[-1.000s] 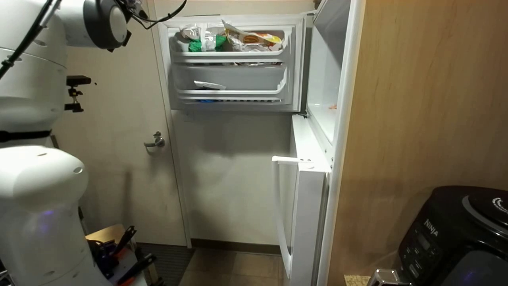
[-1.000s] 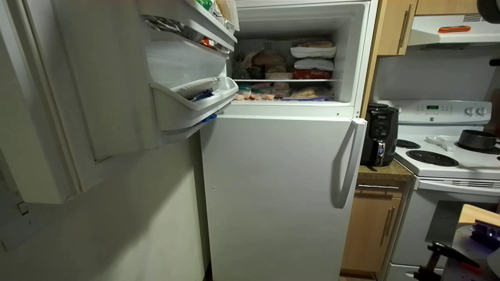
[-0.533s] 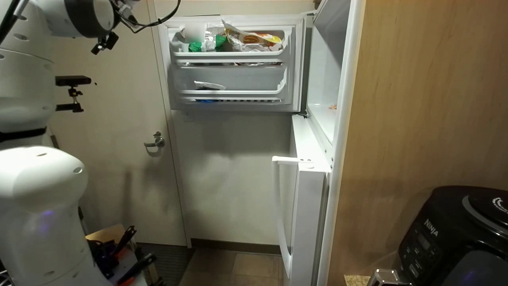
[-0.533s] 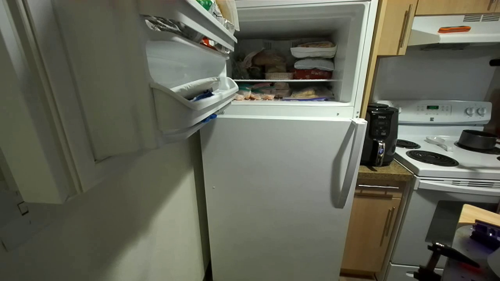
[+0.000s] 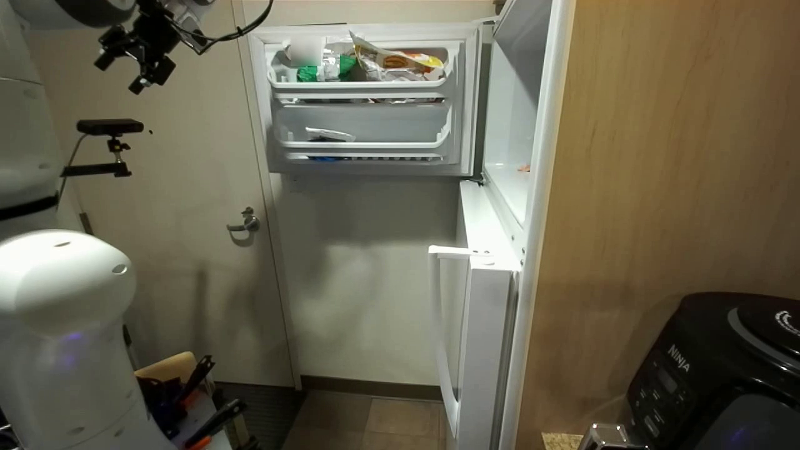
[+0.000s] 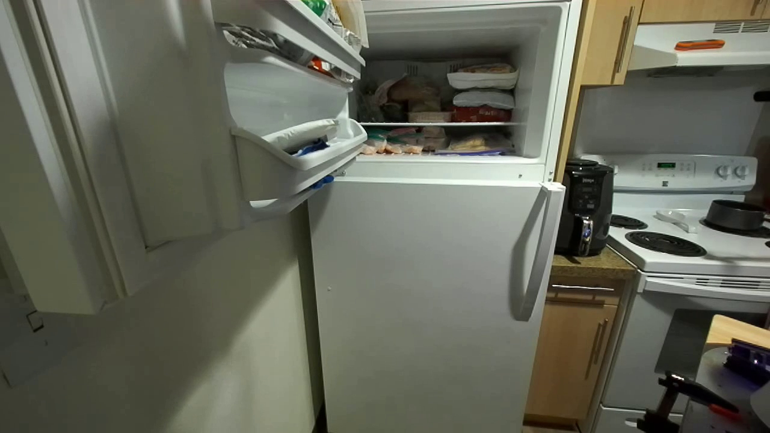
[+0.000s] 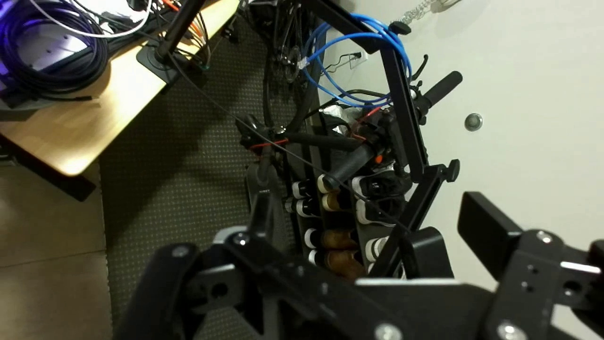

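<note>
Empty gripper point(image 5: 117, 77) hanging clear of the freezer door point(image 5: 466, 112), jaws pretty wide apart, bags point(image 5: 390, 65) stuffed in door's top rack point(image 5: 362, 86)

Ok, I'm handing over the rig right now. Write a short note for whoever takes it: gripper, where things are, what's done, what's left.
Gripper: open and empty, apart from the freezer door; the wrist view looks toward shoes.
Things: the freezer door stands wide open in both exterior views, with bags in its upper bin. Stacked packs sit inside the freezer. The lower fridge door is shut.
Done: the freezer door is open.
Left: as things lie, nothing is gripped and the freezer door is not shut.
</note>
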Controlling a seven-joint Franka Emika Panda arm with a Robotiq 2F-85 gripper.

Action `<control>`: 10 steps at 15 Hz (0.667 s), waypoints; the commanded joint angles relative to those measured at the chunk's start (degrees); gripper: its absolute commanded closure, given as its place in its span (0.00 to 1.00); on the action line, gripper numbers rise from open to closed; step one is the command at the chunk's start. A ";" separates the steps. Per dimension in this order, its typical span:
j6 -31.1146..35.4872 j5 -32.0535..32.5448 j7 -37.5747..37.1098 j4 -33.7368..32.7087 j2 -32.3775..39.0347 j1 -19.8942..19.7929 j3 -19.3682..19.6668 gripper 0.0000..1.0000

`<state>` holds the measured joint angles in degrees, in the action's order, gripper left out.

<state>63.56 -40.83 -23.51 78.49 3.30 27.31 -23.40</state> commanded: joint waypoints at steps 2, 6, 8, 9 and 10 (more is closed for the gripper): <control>-1.87 0.06 -0.59 9.19 -7.69 -2.40 1.15 0.00; -3.12 3.03 -0.74 11.19 -9.25 -3.62 0.93 0.00; -3.60 4.60 -0.57 11.59 -9.33 -4.20 0.91 0.00; -3.58 5.15 -0.51 11.93 -9.48 -4.46 0.97 0.00; -3.54 5.63 -0.45 12.46 -9.78 -4.85 1.16 0.00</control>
<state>60.65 -36.68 -23.51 88.21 -4.23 24.11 -22.30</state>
